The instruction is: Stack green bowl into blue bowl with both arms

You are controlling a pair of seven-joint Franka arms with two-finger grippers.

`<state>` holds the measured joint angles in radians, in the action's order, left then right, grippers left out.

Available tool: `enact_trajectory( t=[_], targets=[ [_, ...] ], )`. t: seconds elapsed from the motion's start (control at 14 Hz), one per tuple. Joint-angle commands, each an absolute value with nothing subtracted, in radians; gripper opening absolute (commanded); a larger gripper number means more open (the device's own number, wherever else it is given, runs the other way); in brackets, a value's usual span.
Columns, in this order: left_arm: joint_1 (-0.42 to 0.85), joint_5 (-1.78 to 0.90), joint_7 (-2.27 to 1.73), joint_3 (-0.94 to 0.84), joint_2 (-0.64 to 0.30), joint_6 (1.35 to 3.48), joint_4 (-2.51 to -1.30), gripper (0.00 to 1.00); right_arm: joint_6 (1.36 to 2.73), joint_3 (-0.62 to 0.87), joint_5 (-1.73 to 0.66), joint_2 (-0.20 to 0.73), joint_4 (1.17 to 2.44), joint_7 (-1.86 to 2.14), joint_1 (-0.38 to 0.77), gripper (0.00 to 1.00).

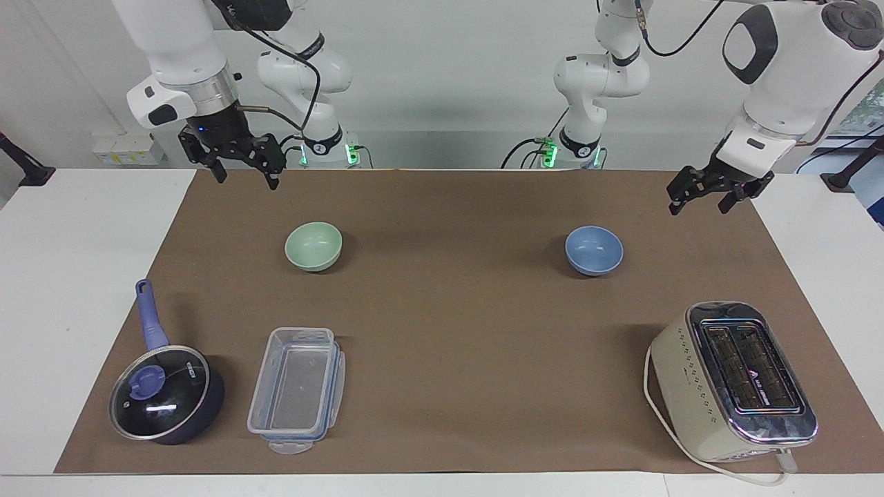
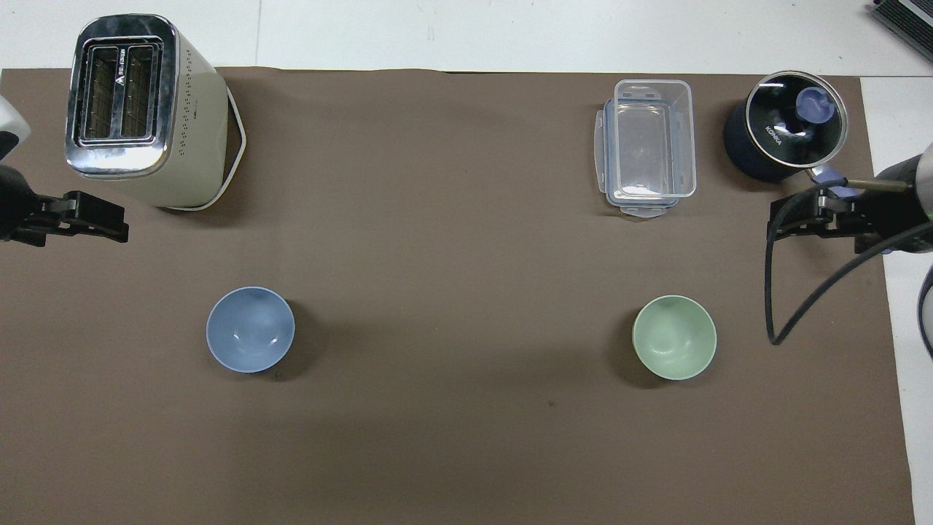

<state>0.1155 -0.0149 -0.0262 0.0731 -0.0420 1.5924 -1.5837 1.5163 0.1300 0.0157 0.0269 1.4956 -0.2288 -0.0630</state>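
Observation:
The green bowl stands upright and empty on the brown mat, toward the right arm's end. The blue bowl stands upright and empty toward the left arm's end, about as near to the robots as the green one. My right gripper is open and empty, raised over the mat at the right arm's end, clear of the green bowl. My left gripper is open and empty, raised over the mat's edge at the left arm's end, clear of the blue bowl.
A cream toaster stands farther from the robots than the blue bowl. A clear plastic container and a dark-blue lidded saucepan stand farther out than the green bowl. Open mat lies between the bowls.

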Motion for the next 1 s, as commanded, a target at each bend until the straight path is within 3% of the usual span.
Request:
enact_trajectory(
  t=[0.0,0.43,0.93],
  targets=[
    [0.133,-0.011,-0.026,0.089,-0.029,1.560,-1.577,1.00,1.509,0.135,0.022,0.037,1.476,-0.202,-0.068,1.00],
    [0.130,-0.011,-0.025,0.091,-0.009,1.574,-1.612,1.00,1.511,0.133,0.017,0.031,1.486,-0.198,-0.067,1.00],
    [0.092,-0.034,0.096,0.094,0.080,1.742,-1.848,1.00,1.512,0.129,0.011,0.031,1.485,-0.202,-0.084,1.00]
  ],
)
